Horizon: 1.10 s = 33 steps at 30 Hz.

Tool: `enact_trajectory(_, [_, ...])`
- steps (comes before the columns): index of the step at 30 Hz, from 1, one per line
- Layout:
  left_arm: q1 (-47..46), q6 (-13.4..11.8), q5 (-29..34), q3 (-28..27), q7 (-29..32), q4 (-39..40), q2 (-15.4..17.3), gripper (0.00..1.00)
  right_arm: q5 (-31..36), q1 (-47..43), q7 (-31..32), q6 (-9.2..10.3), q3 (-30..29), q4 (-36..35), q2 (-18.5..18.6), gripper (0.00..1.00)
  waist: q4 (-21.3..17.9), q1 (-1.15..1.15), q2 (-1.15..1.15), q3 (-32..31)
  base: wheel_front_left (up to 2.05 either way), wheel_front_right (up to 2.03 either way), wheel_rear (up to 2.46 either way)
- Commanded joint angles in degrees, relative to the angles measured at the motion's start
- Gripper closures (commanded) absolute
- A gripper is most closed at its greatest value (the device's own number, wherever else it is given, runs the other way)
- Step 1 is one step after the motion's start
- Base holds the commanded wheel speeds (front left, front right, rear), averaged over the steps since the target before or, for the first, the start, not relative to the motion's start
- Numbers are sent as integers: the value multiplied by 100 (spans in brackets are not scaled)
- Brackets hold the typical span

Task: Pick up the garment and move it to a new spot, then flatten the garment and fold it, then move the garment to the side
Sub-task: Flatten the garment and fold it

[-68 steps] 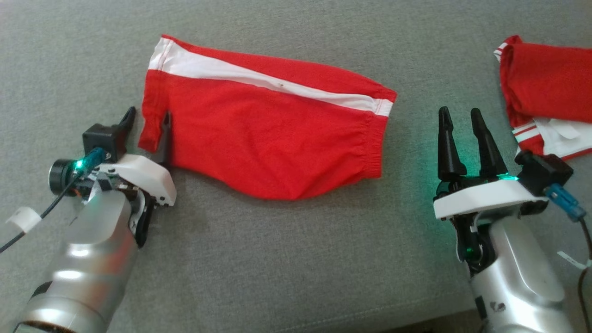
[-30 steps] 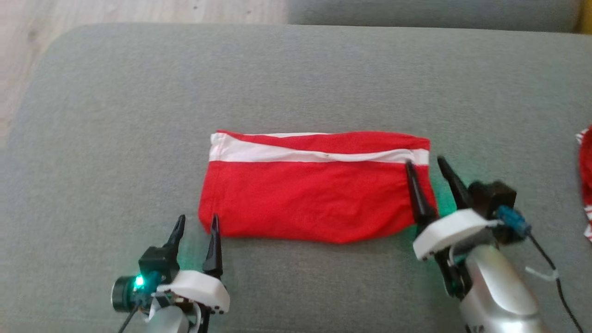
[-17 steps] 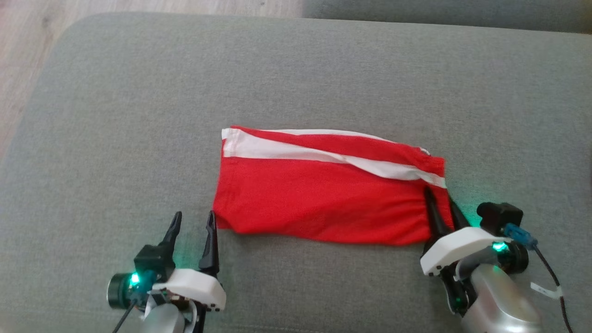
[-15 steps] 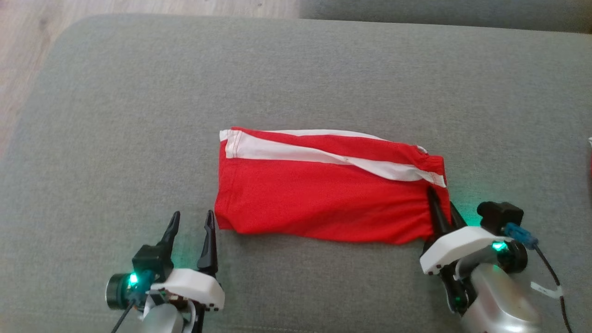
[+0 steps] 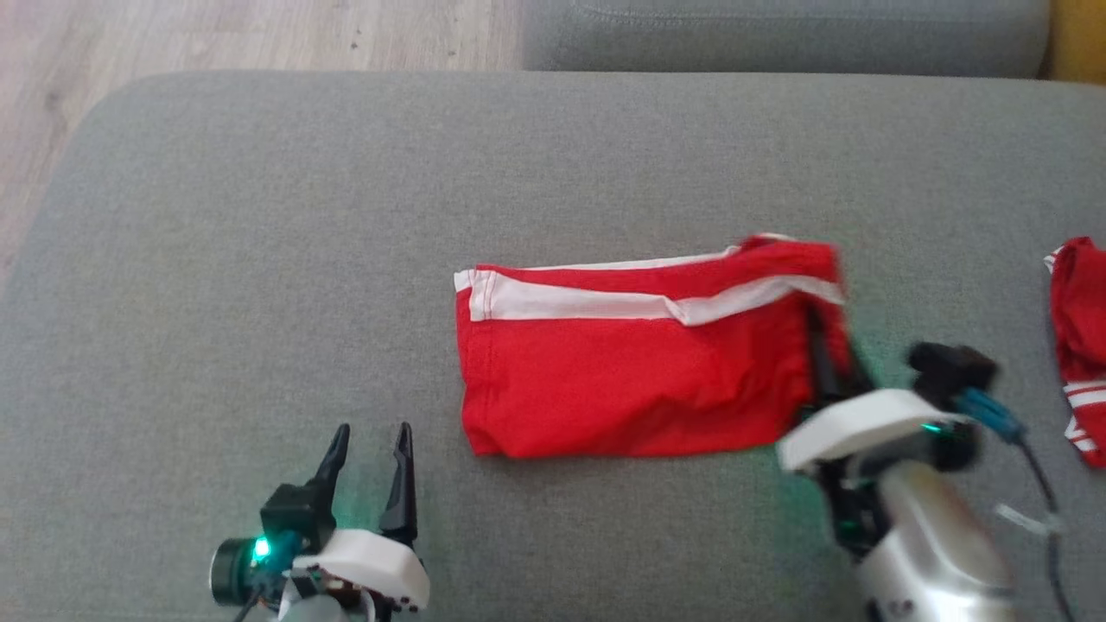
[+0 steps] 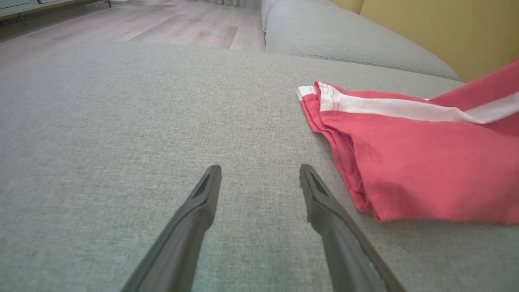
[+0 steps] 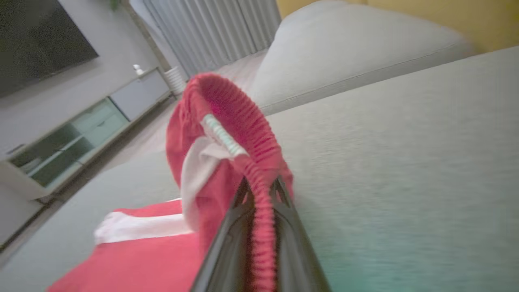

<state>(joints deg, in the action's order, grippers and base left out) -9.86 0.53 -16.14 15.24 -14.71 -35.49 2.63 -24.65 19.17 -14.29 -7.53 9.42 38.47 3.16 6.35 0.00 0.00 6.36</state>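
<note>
The garment (image 5: 631, 371) is a pair of red shorts with a white side stripe, folded in half on the grey sofa cushion (image 5: 346, 216). My right gripper (image 5: 825, 345) is shut on its elastic waistband (image 7: 243, 134) and holds that right end raised off the cushion. The hem end of the garment (image 6: 405, 154) still rests flat. My left gripper (image 5: 370, 445) stands open on bare cushion, a little left of and nearer than the hem corner; its fingers (image 6: 202, 202) hold nothing.
A second red and white garment (image 5: 1076, 337) lies at the cushion's right edge. Wooden floor (image 5: 216, 34) lies beyond the far left corner, and another grey cushion (image 5: 778, 34) stands at the back.
My right gripper shut on the waistband end and lifted it up and back, dragging the shorts a little right. The left gripper drew back from the hem and stays open. The camera shifted.
</note>
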Motion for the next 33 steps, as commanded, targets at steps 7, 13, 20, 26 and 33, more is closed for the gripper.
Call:
enact_trajectory(7, [0, 25, -126, 220, -29, -12, 25, 0, -1417, 223, 560, 4, 1617, -1015, -26, 100, 486, 0, 0, -95, 0, 0, 0])
enact_trajectory(13, [17, -6, -196, 509, -29, -105, 25, 0, -1659, 457, 576, 4, 1893, -694, -27, 100, 1268, 0, 0, -93, 0, 0, 0])
enact_trajectory(20, [16, -46, -182, 487, -29, -183, 25, 0, -2022, 759, 258, 4, 2304, -138, -27, 0, 1774, 0, 0, -69, 0, 0, 0])
enact_trajectory(26, [-8, -115, -11, 138, -29, 85, 25, 0, -2221, 858, -42, 4, 2565, -73, -28, 0, 1383, 0, 0, -145, 0, 0, 0])
enact_trajectory(33, [0, -176, 280, -170, -29, 701, 25, 0, -693, 422, -69, 4, 913, -345, -28, 0, 691, 0, 0, -225, 0, 0, 0])
